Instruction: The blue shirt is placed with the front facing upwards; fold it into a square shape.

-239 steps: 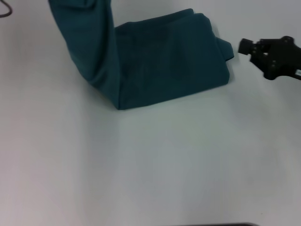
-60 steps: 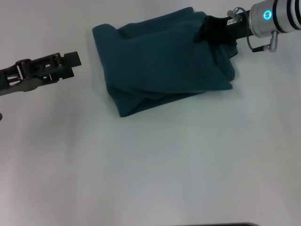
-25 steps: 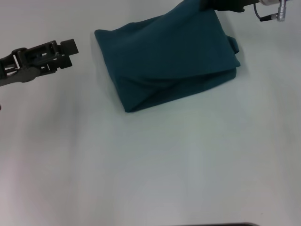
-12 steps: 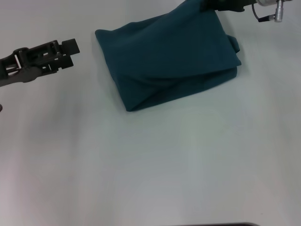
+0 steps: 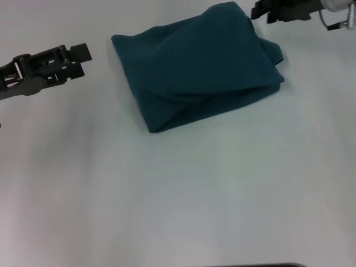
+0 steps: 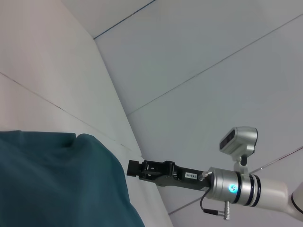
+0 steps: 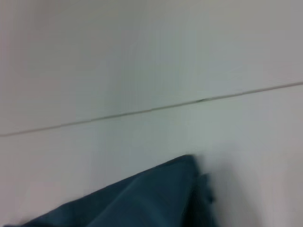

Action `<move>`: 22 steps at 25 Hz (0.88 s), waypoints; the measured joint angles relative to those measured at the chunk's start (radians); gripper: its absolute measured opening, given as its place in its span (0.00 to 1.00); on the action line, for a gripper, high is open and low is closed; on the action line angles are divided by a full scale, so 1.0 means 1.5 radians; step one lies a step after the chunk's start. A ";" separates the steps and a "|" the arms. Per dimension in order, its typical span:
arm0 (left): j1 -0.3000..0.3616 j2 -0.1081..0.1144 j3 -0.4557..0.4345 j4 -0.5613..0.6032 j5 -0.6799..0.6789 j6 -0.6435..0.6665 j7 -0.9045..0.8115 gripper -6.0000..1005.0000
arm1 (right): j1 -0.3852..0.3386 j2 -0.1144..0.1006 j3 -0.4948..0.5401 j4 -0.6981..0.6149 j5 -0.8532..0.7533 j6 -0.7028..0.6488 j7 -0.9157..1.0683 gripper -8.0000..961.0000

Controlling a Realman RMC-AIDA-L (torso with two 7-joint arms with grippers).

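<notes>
Now: blue shirt lies on white bench, far-centre in head view, already folded to a compact, roughly 4-sided bundle. Not a clean square yet: layered edges show along the near side, and a small flap pokes out at the right corner.

Right end effector sits at the shirt's far right corner, just beside the cloth and apparently clear of it; nothing pinched that I can see. Left wrist view shows it off the edge of the cloth too. Whether its fingers are spread or pressed together, cannot tell.

Left end effector hovers over bare bench, well apart from shirt's left edge, holding nothing; finger gap not readable either.

Judgement: folding prob. at the tidy-up stage, main folds done. Next move likely calls for tucking the stray right flap and squaring the near edge, or backing both arms away if this counts as finished.
</notes>
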 joint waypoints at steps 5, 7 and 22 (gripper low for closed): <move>0.000 0.001 0.000 0.000 0.000 0.000 0.000 0.93 | -0.006 -0.018 0.003 -0.012 0.004 -0.029 -0.001 0.46; 0.000 0.001 -0.003 -0.002 0.000 0.000 0.000 0.93 | -0.006 -0.019 0.002 -0.023 0.005 -0.062 -0.004 0.51; -0.016 0.001 0.028 0.001 0.036 -0.013 -0.114 0.93 | -0.176 0.019 0.048 -0.279 0.300 -0.335 -0.330 0.90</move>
